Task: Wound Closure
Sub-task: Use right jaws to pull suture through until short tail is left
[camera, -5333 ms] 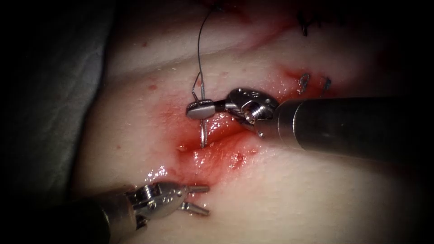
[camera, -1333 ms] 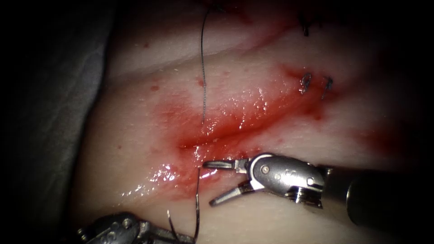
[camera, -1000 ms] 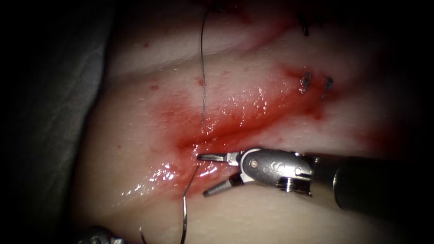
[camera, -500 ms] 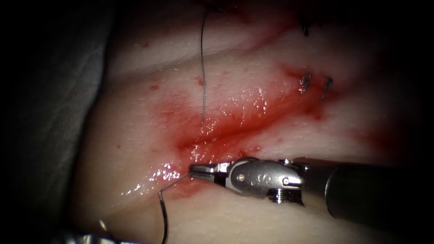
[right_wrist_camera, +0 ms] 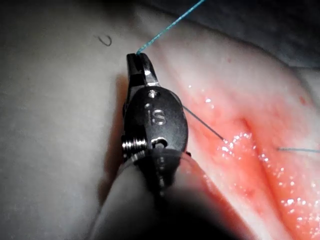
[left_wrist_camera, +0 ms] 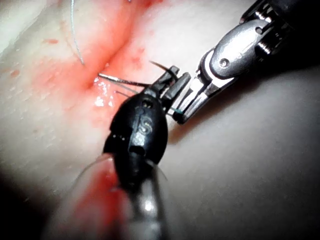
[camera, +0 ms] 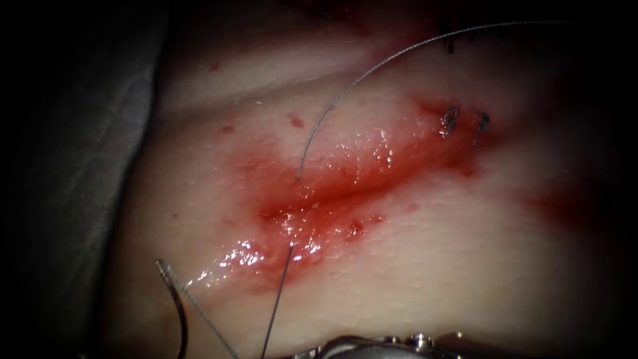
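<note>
The cut [camera: 345, 189] runs through the tissue, wet with red fluid. The thread [camera: 345, 90] arcs in from the upper right and enters the tissue on the cut's far side. It comes out on the near side [camera: 290, 247] and runs straight down. The curved needle [camera: 178, 302] is out of the tissue at the lower left, with thread trailing from its tail. My left tool [left_wrist_camera: 169, 85] is shut on the needle. My right tool [right_wrist_camera: 141, 62] is shut on the thread just beside it; its body [camera: 372, 346] sits at the lower edge.
Two finished stitches [camera: 448, 123] [camera: 480, 126] sit at the cut's right end, and a dark thread end [camera: 446, 45] lies farther back. Grey cloth [camera: 80, 166] borders the tissue on the left. Red fluid pools around the cut's middle.
My right tool shut on the thread at its exit point and drew it down toward the lower edge. The far strand swung to the right. The needle shifted left.
</note>
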